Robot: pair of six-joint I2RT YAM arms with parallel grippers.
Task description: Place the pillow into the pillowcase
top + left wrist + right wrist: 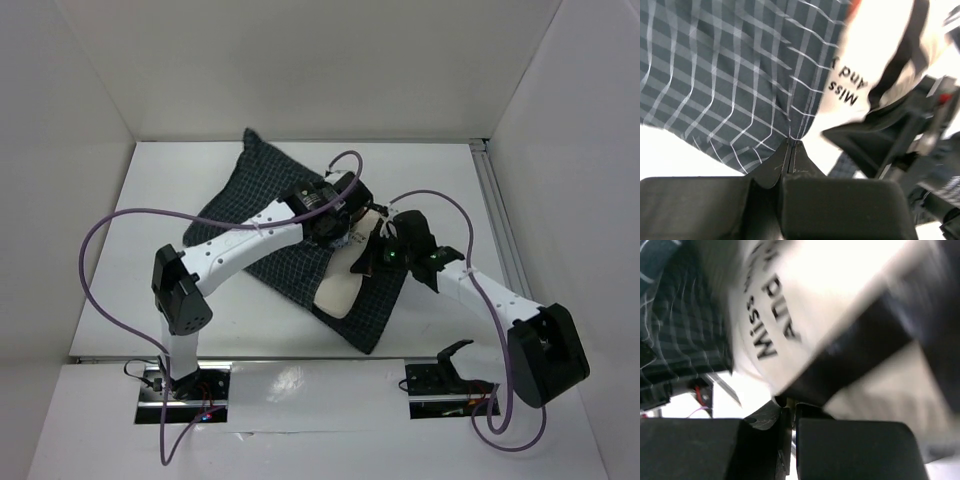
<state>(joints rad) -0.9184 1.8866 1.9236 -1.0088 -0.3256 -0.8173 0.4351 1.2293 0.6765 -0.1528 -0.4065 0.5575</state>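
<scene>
The navy checked pillowcase (265,215) lies spread in the middle of the table. The cream pillow (338,292) lies partly inside it, with a cream end showing at the case's front. My left gripper (335,228) is shut on the pillowcase's edge; its jaws pinch the checked cloth (740,75) at the left gripper's tips (791,142), beside the pillow's black lettering (850,75). My right gripper (375,255) is shut at the pillow's edge; its tips (790,407) meet under the lettered cream pillow (790,285). A dark band (865,340) crosses the pillow. The pillowcase (680,330) shows at left.
White walls enclose the table at the back and both sides. A metal rail (500,230) runs along the right edge. Purple cables (100,250) loop from both arms. The right gripper's black body (900,135) is close beside my left gripper.
</scene>
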